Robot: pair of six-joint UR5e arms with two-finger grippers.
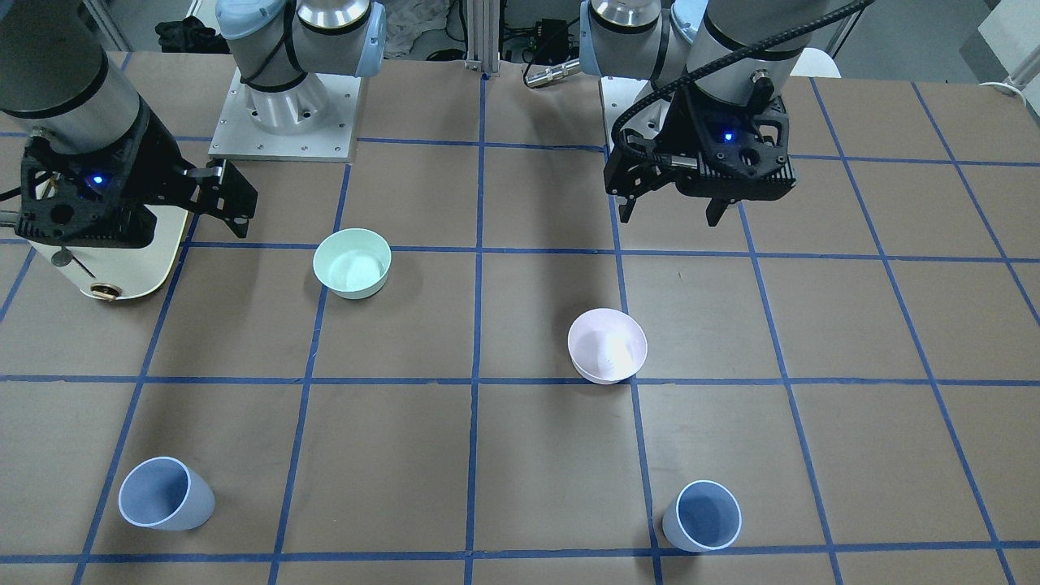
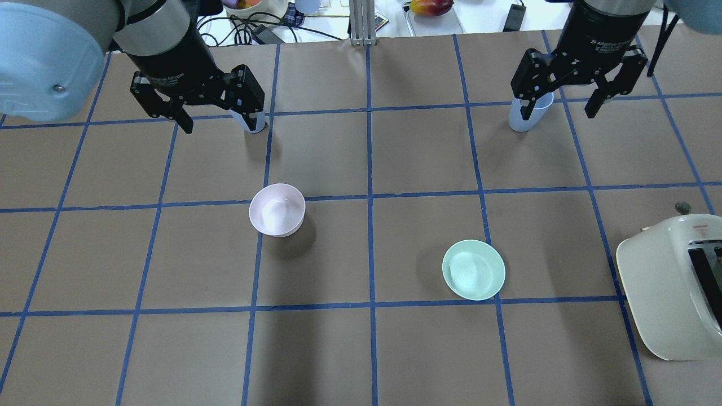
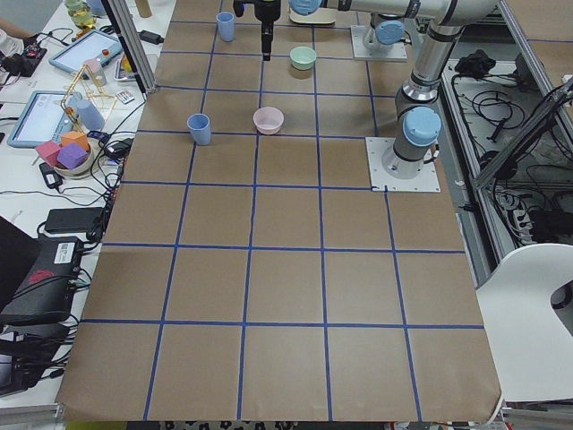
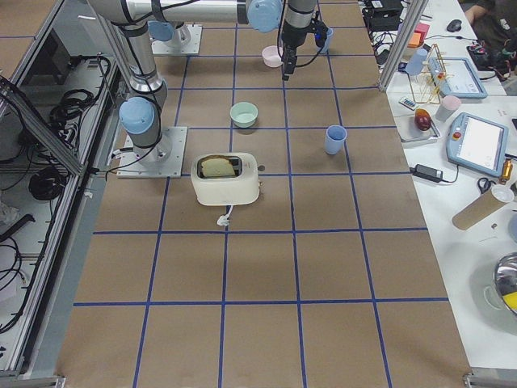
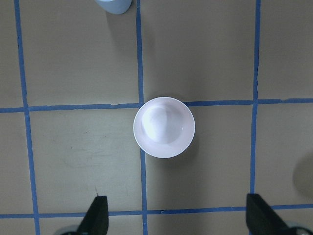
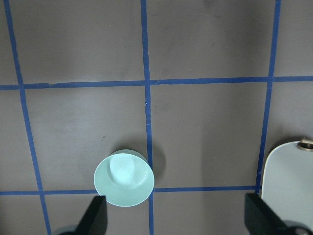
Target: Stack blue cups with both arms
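Blue cups sit upright further out, lol: left cup (image 1: pixel 703 516) straight ahead of the spread left gripper (image 2: pixel 219 125), right cup (image 1: pixel 166 493) ahead of the spread right gripper (image 2: pixel 558 113).

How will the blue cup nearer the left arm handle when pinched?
Likely light and stiff: the blue cup looks like empty thin plastic. Its tapered wall may slip when squeezed. Upright on its narrower base, it could tip if nudged.

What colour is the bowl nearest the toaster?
The bowl is mint green; the overhead exterior view shows it best.
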